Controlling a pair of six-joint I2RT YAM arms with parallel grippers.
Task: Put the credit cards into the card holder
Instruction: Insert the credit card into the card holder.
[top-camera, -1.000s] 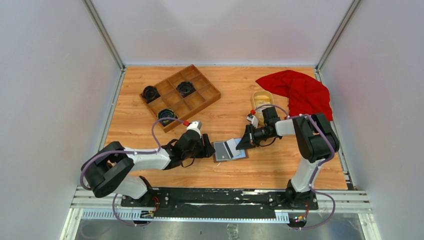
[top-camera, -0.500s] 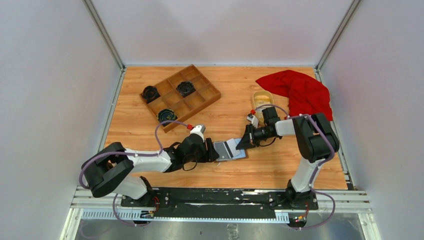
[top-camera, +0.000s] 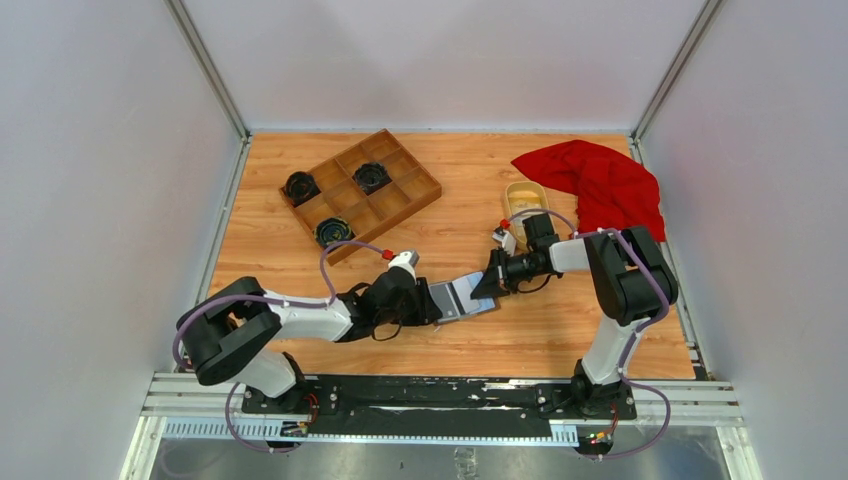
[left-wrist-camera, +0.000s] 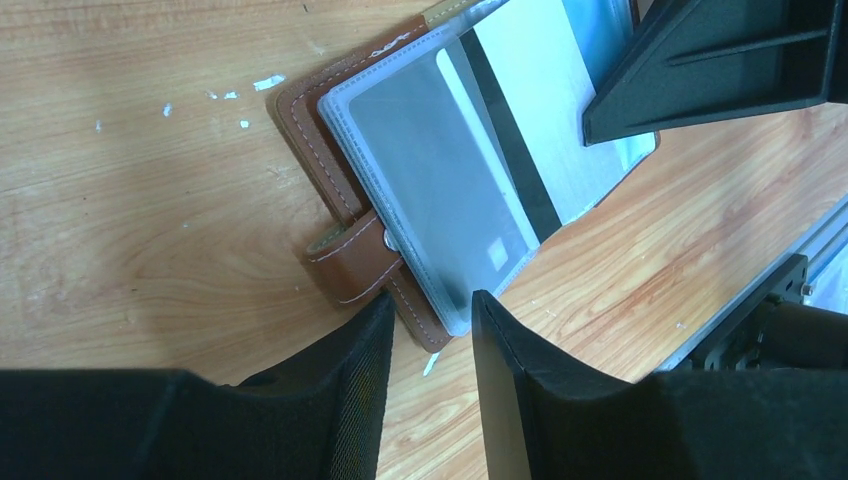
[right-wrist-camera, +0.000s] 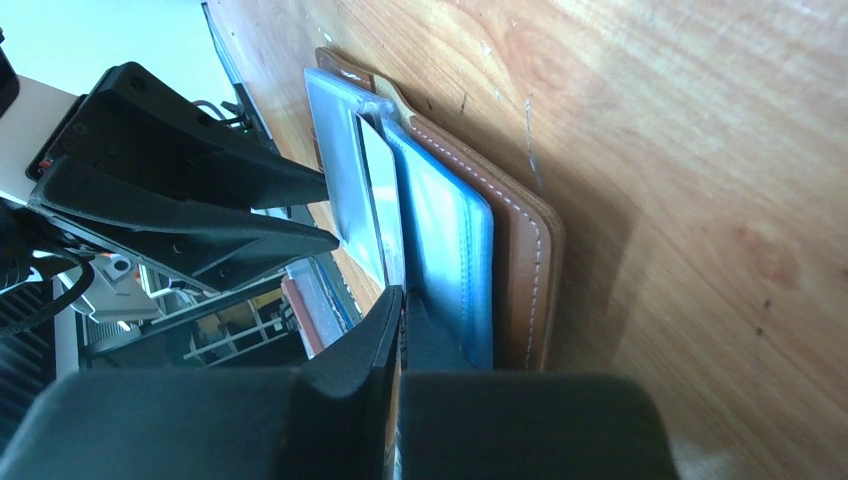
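A credit card (left-wrist-camera: 505, 150) seems only partway into the open card holder (left-wrist-camera: 300, 110), with the left gripper (left-wrist-camera: 430, 312) part-open around the holder's corner and the right gripper (right-wrist-camera: 402, 300) pinched shut.

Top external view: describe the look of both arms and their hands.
Both the left arm and right arm have pale grey links with bulky black joints. A lilac cable loops along each, with a small red tip near the wrist. The left hand and right hand are black, with wedge-shaped fingers.

Table (left-wrist-camera: 150, 200): smooth wood grain, semi-matt. Card holder (left-wrist-camera: 330, 170): brown stitched leather-look, w/ glossy clear plastic pockets (left-wrist-camera: 420, 170). Credit card (left-wrist-camera: 520, 150): slick plastic. My jaws: matt blk plastic.
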